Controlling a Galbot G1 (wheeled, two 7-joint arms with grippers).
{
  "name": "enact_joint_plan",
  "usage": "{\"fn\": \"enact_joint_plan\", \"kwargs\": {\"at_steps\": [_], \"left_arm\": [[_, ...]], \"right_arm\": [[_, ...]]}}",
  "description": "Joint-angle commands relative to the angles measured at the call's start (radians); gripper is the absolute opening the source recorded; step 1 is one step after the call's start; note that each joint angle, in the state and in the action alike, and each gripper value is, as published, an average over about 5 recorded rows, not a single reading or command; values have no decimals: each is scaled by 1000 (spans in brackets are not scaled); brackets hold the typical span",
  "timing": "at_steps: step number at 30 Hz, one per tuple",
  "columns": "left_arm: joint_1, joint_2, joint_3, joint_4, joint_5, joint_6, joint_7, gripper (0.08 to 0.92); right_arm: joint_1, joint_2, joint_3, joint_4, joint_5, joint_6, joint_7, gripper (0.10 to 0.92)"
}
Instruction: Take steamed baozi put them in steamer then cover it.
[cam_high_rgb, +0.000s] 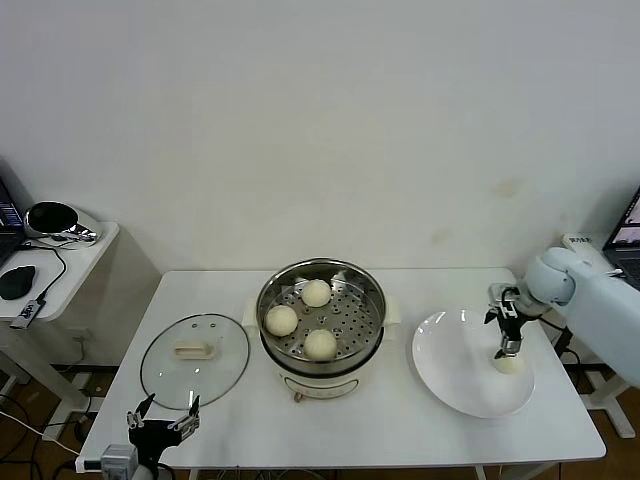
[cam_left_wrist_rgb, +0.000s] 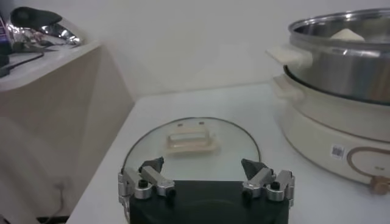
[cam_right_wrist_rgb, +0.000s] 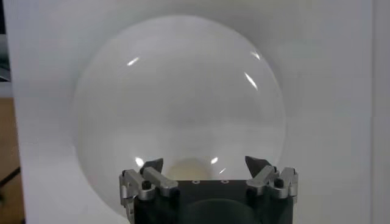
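The steel steamer (cam_high_rgb: 377, 300) stands mid-table with three cream baozi on its perforated tray (cam_high_rgb: 316, 292) (cam_high_rgb: 281, 320) (cam_high_rgb: 320, 344). Another baozi (cam_high_rgb: 510, 364) lies on the white plate (cam_high_rgb: 450, 350) at the right. My right gripper (cam_high_rgb: 508, 347) points down right over it, open. The right wrist view shows the bun (cam_right_wrist_rgb: 189, 168) low between the spread fingertips of the right gripper (cam_right_wrist_rgb: 204, 163). The glass cover (cam_high_rgb: 194, 362) lies flat on the table left of the steamer, handle (cam_left_wrist_rgb: 192, 141) up. My left gripper (cam_high_rgb: 163, 420) hangs open at the table's front edge, short of the cover (cam_left_wrist_rgb: 189, 155).
The white table (cam_high_rgb: 400, 430) ends close in front of the cover and plate. A higher side table (cam_high_rgb: 60, 250) with a helmet-like object and cables stands at the far left. The steamer's cream base (cam_left_wrist_rgb: 329, 131) rises beside the cover in the left wrist view.
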Motion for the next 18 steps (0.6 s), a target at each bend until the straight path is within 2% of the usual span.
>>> {"fn": "enact_joint_plan", "kwargs": {"at_steps": [1, 18], "left_arm": [[3, -2, 2, 4, 7, 0, 1, 823], [1, -8, 7, 11, 19, 0, 1, 823]], "right_arm": [[-68, 29, 72, -100, -53, 90, 31, 823], [-109, 23, 115, -98, -139, 107, -19, 823]]}}
